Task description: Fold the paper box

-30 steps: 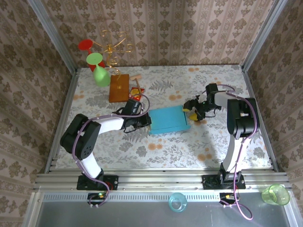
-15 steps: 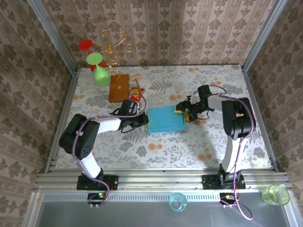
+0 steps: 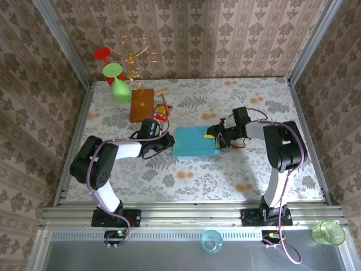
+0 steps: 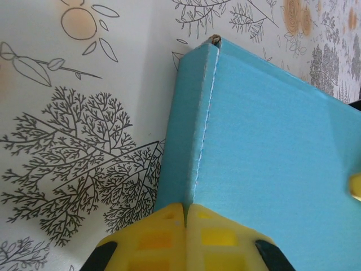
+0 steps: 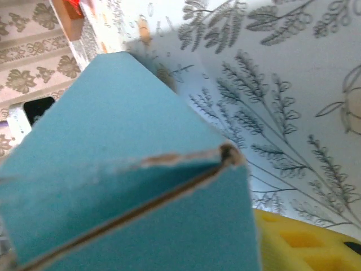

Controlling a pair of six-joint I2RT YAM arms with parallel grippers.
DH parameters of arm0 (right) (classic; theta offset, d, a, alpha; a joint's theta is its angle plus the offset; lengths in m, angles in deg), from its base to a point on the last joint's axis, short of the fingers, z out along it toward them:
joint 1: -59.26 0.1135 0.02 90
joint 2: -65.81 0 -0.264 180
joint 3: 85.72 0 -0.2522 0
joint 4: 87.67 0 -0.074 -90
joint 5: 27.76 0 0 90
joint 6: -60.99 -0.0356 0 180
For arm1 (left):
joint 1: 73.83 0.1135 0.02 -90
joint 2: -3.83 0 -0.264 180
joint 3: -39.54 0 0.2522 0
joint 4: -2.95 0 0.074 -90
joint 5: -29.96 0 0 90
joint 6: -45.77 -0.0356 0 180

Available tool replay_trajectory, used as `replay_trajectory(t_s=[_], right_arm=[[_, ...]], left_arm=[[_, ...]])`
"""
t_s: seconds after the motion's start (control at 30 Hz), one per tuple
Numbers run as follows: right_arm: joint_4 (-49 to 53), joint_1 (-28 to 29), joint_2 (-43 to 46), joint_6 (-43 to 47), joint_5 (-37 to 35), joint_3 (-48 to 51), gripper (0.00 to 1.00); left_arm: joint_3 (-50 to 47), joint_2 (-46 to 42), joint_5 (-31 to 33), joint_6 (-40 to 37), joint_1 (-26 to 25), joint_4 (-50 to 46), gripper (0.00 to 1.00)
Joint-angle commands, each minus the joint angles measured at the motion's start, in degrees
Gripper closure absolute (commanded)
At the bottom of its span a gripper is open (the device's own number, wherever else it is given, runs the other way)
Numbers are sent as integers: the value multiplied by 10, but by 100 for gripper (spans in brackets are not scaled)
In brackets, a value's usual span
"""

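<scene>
The paper box (image 3: pixel 194 141) is light blue and lies flat-topped at the middle of the table. My left gripper (image 3: pixel 168 142) is at its left end. In the left wrist view the yellow fingertips (image 4: pixel 169 217) are pressed together, shut, with their tips against the folded left edge of the paper box (image 4: pixel 259 141). My right gripper (image 3: pixel 216 138) is at the box's right end. In the right wrist view a corner of the paper box (image 5: pixel 130 186) with a worn seam is very close, and one yellow finger (image 5: pixel 307 243) shows beside it. The other finger is hidden.
An orange-brown wooden board (image 3: pixel 141 104) lies at the back left, with small red and yellow items (image 3: pixel 162 112) beside it. Green and red glasses (image 3: pixel 115 79) hang on a gold stand. A blue cup (image 3: pixel 211 241) and a green cup (image 3: pixel 328 232) sit outside the front rail.
My right gripper has moved left onto the box's right end and its jaws have narrowed. The box has slid slightly left, and my left gripper has backed left with it.
</scene>
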Motion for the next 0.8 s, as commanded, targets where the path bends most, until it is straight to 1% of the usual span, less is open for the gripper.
replay_trajectory(t_s=[0.0, 0.1, 0.2, 0.23, 0.37, 0.43, 0.53, 0.57, 0.63, 0.67, 0.7, 0.77], right_arm=[[-74, 7, 33, -74, 35, 7, 49], [-86, 7, 35, -96, 31, 4, 52], [-74, 6, 38, -103, 19, 1, 56], [-72, 7, 38, -109, 15, 1, 58], [-71, 6, 40, -130, 6, 5, 63], [-75, 4, 40, -148, 6, 6, 65], [-99, -5, 45, -200, 9, 16, 66], [-102, -8, 46, -220, 11, 17, 66], [-106, -13, 49, -258, 17, 17, 66], [-104, -15, 49, -280, 24, 16, 66], [-100, -16, 48, -296, 32, 13, 66], [-72, -18, 43, -322, 56, -1, 66]], left_arm=[[-11, 17, -15, 31, 1, -12, 96], [-10, 13, -20, 37, 3, -8, 96], [-9, -3, -16, 44, 5, -4, 93], [-8, -12, -13, 46, 6, -3, 91], [10, -49, 3, 47, 10, -29, 72], [15, -72, 19, 47, 12, -43, 67], [10, -114, 53, 62, 16, -56, 62], [3, -128, 71, 72, 18, -58, 61], [13, -146, 118, 121, 21, -126, 60], [19, -147, 116, 144, 21, -145, 60], [18, -147, 109, 164, 39, -148, 61], [15, -153, 108, 225, 46, -168, 60]])
